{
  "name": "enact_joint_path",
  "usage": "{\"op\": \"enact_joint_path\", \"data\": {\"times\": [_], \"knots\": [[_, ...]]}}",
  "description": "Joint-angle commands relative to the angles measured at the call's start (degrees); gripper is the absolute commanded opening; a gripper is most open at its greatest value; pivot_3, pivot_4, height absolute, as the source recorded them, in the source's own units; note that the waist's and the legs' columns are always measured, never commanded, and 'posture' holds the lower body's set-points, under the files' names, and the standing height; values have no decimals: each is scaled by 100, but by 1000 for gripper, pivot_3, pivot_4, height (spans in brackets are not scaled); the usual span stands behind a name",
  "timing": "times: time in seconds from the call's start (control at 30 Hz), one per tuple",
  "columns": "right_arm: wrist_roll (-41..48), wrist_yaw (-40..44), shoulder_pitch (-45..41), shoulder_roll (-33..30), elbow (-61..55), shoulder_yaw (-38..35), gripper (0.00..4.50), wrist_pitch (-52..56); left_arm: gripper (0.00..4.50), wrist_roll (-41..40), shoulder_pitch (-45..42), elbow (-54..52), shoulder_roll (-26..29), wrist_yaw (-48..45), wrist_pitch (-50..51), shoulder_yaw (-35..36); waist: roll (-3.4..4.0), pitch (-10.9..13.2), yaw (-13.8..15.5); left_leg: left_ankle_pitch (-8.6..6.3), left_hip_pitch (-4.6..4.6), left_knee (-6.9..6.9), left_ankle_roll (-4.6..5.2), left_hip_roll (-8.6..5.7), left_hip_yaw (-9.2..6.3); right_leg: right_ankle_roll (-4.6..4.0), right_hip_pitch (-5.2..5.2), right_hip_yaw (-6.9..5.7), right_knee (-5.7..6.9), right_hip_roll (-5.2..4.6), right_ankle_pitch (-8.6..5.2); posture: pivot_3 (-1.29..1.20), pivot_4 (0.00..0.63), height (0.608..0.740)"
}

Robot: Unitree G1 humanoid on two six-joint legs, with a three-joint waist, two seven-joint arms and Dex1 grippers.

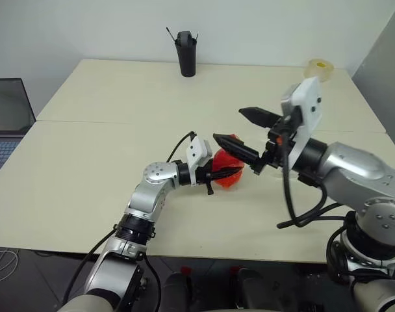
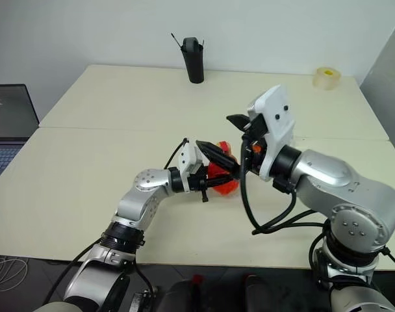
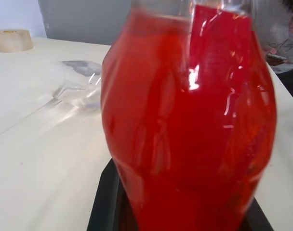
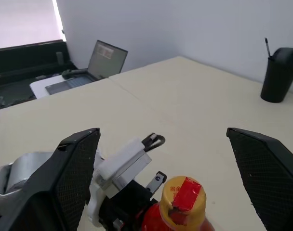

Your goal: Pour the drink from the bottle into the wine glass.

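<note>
A: Left gripper [image 2: 207,179] clamped on the bottle [image 1: 228,170], upright above the table [image 1: 87,162], cap [image 4: 180,195] on. Right gripper [image 1: 236,127] spread wide just above.

B: Uncapping step, probably. Needs closing on that cap, twisting. Wine glass [image 3: 79,86] nearby.

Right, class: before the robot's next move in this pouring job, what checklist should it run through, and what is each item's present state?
1. Left tool shut on the bottle: ok.
2. Drink inside the bottle, none spilled on the table: ok.
3. Right tool open, fingers above the bottle's top and not touching it: ok.
4. Bottle opened for pouring: not ok; its cap is still on, yellow with a red patch.
5. Wine glass standing upright on the table: cannot tell; it is a blurred clear shape beyond the bottle.
6. Bottle's mouth over the wine glass: not ok.
</note>
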Motion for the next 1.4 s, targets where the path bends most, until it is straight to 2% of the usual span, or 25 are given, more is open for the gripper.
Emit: {"op": "enact_joint_path", "data": {"times": [0.03, 0.67, 0.9, 1.17, 1.3, 1.4], "knots": [[-334, -74, 259, -136, -33, 237, 4500, -321, 794, -155, -197, -147, -110, -53, -131, 86, 0, 0, 0, 0, -1, 0, 0, -1, 0, 0, 0, 1, -1, 0, 0, 0, 150, 740], [-1039, 819, 3, -269, 1273, 778, 4500, -1652, 794, -126, -55, -427, -19, 22, -55, 116, 0, 0, -13, 0, 2, 0, 1, 1, 1, 0, 0, 2, 0, 8, 0, 0, 150, 740], [-1143, 1008, 102, -469, 1428, 606, 4500, -1769, 794, -157, -38, -517, 39, 78, -1, 132, 0, 0, -7, 0, 1, 0, 1, 2, 0, 0, 0, 1, 0, 5, 0, 0, 150, 740], [-270, 1583, 1102, -1483, 664, -630, 4500, -1521, 791, -124, -89, -395, 41, 165, -91, 182, 0, 0, 25, -1, -4, 0, 2, -3, -1, 1, 2, -2, -6, -1, 0, 0, 150, 740], [428, 1832, 1021, -1656, 386, -447, 4500, -1314, 791, -106, -74, -367, 56, 159, -112, 199, 3, -2, -30, -1, 7, -3, 2, 0, 7, 0, 3, 8, 0, 11, 0, 0, 150, 740], [531, 1790, 744, -1594, 374, -58, 4500, -1274, 791, -59, -104, -316, 52, 199, -162, 226, 3, -2, -37, -1, 12, -2, 2, -1, 9, -2, 3, 11, 2, 31, 1, 0, 150, 740]]}}
